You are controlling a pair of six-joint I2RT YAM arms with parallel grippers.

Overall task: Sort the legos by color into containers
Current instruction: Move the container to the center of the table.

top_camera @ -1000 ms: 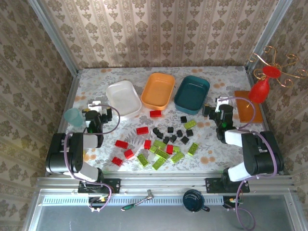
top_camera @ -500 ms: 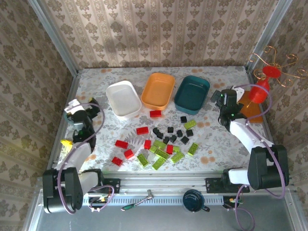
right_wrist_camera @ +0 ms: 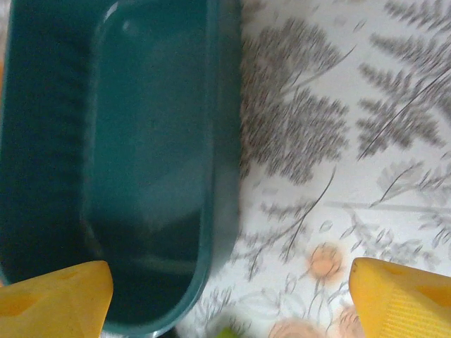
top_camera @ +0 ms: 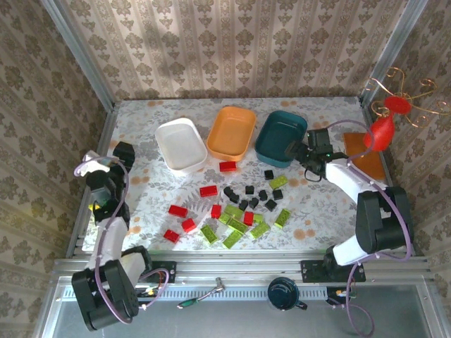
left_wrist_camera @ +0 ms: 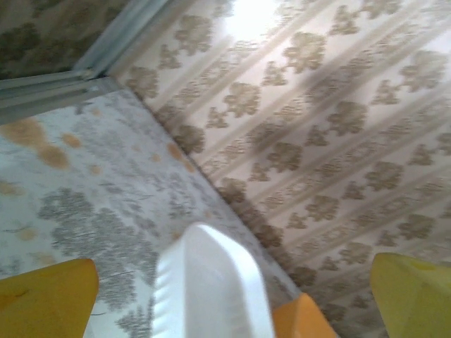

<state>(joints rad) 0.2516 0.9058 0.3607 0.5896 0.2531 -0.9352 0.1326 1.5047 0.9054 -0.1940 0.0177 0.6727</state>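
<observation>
The legos lie loose in the middle of the table: red ones (top_camera: 208, 191), lime-green ones (top_camera: 232, 239) and small black ones (top_camera: 249, 189). Behind them stand the three containers, the white tub (top_camera: 182, 144), the orange tub (top_camera: 231, 132) and the dark teal tub (top_camera: 281, 137). My left gripper (top_camera: 109, 160) hangs at the table's left edge, open and empty, and faces the white tub (left_wrist_camera: 211, 282) and the orange tub (left_wrist_camera: 303, 320). My right gripper (top_camera: 297, 156) is open and empty over the near right corner of the teal tub (right_wrist_camera: 141, 162). That tub's inside looks empty.
A flat orange mat (top_camera: 365, 158) lies at the right edge, with a red funnel-shaped piece (top_camera: 380, 132) on a gold wire stand (top_camera: 405, 91) above it. Patterned walls close in the back and both sides. A dark mug (top_camera: 284, 292) sits on the front rail.
My right gripper has swung left from the orange mat to the teal tub's corner. My left arm has stretched out along the left edge, with its gripper turned toward the white tub.
</observation>
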